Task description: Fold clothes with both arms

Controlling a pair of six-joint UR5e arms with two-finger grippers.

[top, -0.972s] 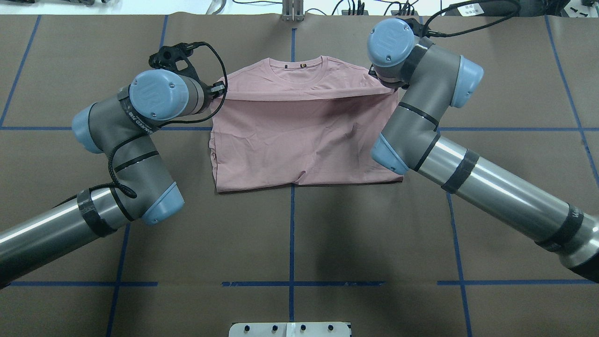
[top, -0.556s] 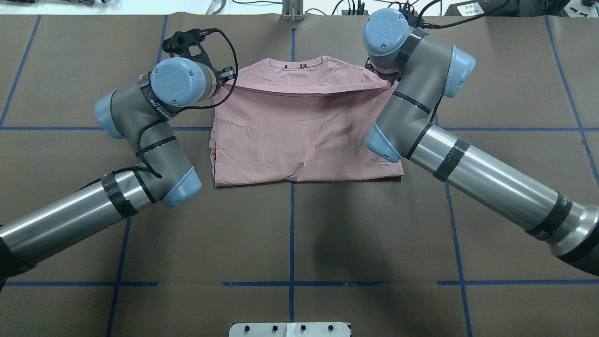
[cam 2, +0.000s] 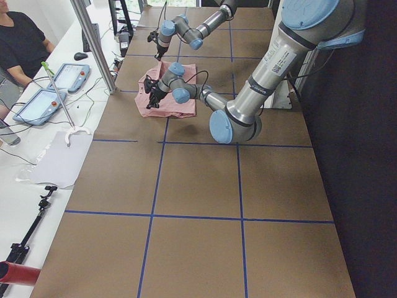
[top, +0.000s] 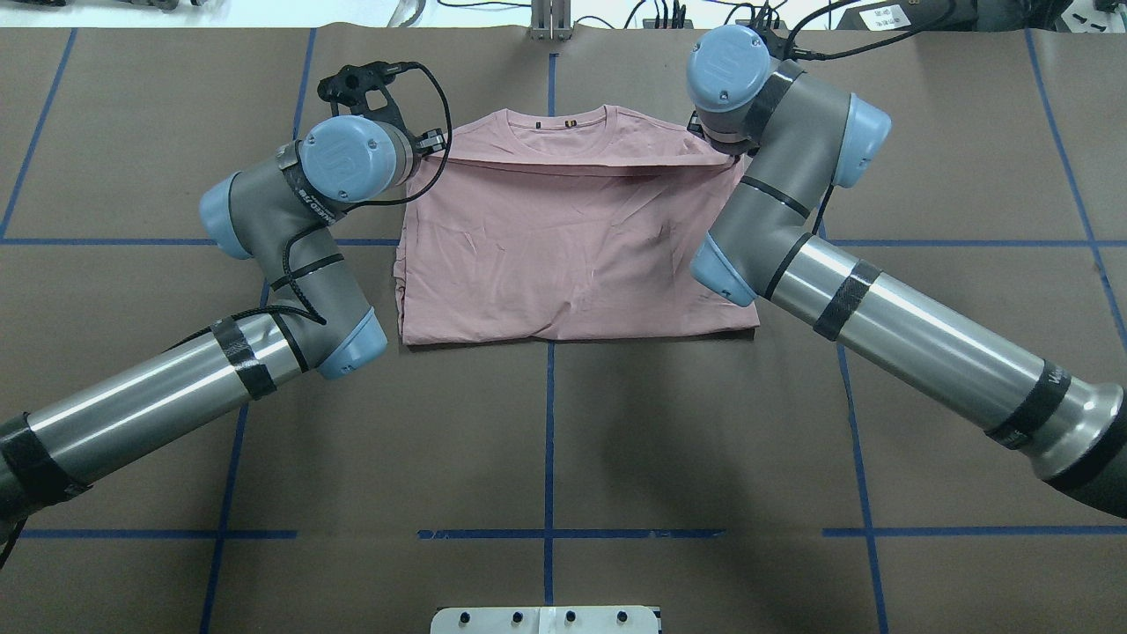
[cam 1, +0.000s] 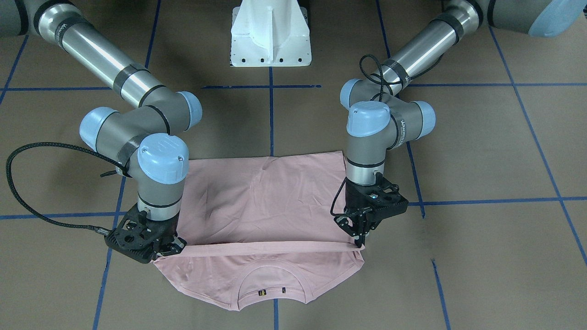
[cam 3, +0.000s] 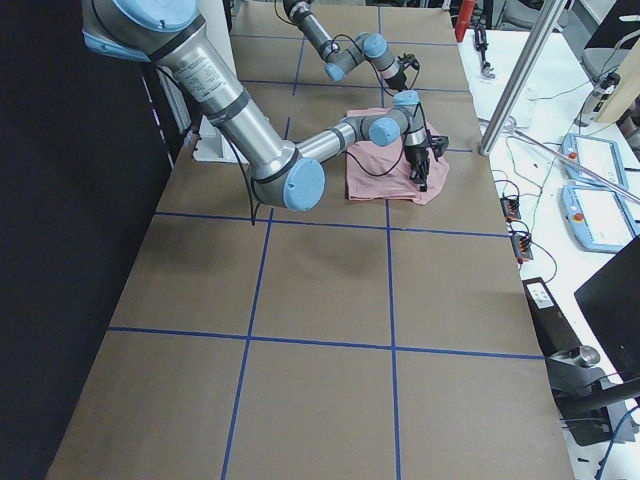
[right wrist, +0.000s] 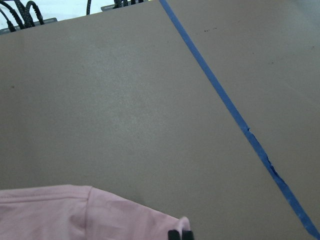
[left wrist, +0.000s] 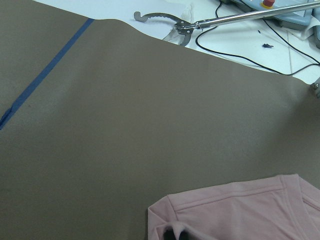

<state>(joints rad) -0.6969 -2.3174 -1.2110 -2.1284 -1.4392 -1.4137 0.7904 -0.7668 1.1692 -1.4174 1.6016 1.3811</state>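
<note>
T-shirt [top: 563, 255] lies on the table [top: 546, 440] by the middle of its far edge, collar outward. It's light, limp cloth that sags and drags, so you want it held at both end corners of the folded-over edge and kept taut. Left gripper [cam 1: 360, 239] and right gripper [cam 1: 175, 246] are each pinched closed on one such corner, and since a second ago they've carried that edge nearer the collar and lower

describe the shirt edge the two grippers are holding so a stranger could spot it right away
On the brown table, one pink T-shirt lies folded over. Just short of its collar runs a straight folded-over edge, the only one pinched at both ends, by the left gripper and the right gripper.
</note>
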